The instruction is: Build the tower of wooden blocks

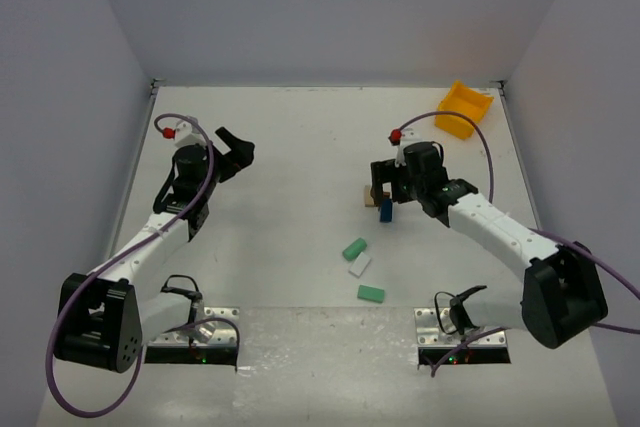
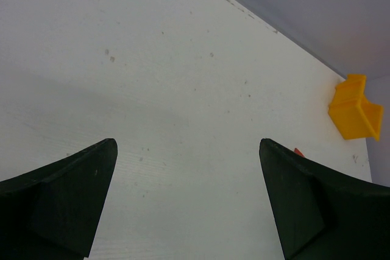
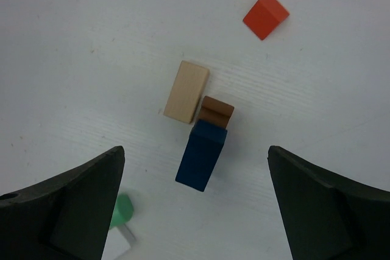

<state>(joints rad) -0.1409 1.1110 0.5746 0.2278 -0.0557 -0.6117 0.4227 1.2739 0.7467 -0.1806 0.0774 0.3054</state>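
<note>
The blocks lie loose, with no tower standing. In the right wrist view a dark blue block stands upright against a small brown block, with a tan block beside them and a red block farther off. My right gripper is open and empty, hovering above the blue block. A green block, a white block and a second green block lie nearer the arms. My left gripper is open and empty, far left of the blocks.
A yellow plastic bin sits in the far right corner and shows in the left wrist view. Grey walls enclose the table at the back and both sides. The left gripper looks over bare table.
</note>
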